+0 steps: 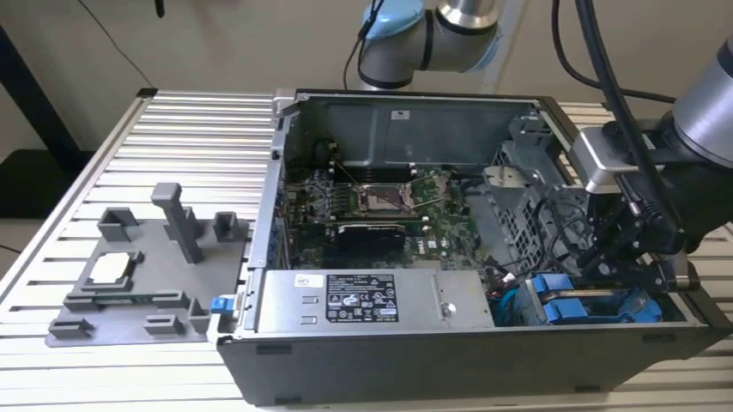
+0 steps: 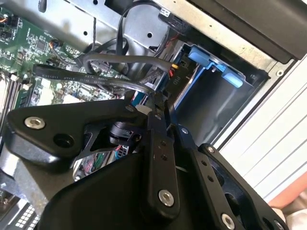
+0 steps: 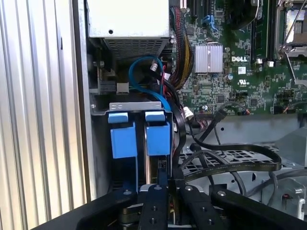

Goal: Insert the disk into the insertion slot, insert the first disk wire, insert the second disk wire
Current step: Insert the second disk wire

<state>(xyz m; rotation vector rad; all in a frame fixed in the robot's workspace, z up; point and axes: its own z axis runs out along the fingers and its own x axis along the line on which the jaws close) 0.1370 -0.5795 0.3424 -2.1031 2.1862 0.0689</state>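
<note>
2 blue-fronted drives sit side by side in the insertion slot (image 3: 139, 108) — the disk (image 3: 158, 139) seated beside its twin. Hand (image 3: 163, 189) hovers just behind it among black cables (image 3: 230, 165), fingers nearly together, gripping what looks like a thin black cable — likely positioned for wiring.

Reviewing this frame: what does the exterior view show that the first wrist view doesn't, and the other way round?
Exterior view adds: a grey fixture tray lying at the exterior view's left of the open computer case. First wrist view adds: a blue cable looping beside the drive cage, and a silver heatsink. Shared: two blue drive carriers side by side, and the motherboard.
</note>
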